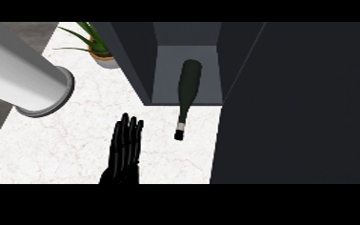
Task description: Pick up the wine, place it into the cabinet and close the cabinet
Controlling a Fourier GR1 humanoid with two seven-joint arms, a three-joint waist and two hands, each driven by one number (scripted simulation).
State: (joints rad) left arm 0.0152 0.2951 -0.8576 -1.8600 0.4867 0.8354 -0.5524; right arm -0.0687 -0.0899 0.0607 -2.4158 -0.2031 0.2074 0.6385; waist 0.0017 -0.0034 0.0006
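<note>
You are looking down at a white marble counter [63, 143] veined with faint pink lines. The biggest thing on it is the dark grey cabinet [141, 62], whose open compartment has a paler grey floor; a broad dark panel [288, 105], which looks like its open door, fills the right side of your view from top to bottom.

At the left, a thick grey cylinder with a darker rim [32, 83] reaches in from the upper left corner; it looks like an object standing on the counter.

The dark green glass wine bottle [187, 93] lies on its side, its body inside the cabinet's compartment and its neck sticking out over the front edge onto the counter. The cap end, with a pale band just behind it, points toward you.

Left of the bottle's neck, and apart from it, you see one black hand [125, 148] rising from the lower edge, fingers straight and pressed together, pointing away from you and holding nothing. You cannot tell from this view which hand it is.

A small green potted plant in a pale pot [100, 52] stands at the far edge, just left of the cabinet.
</note>
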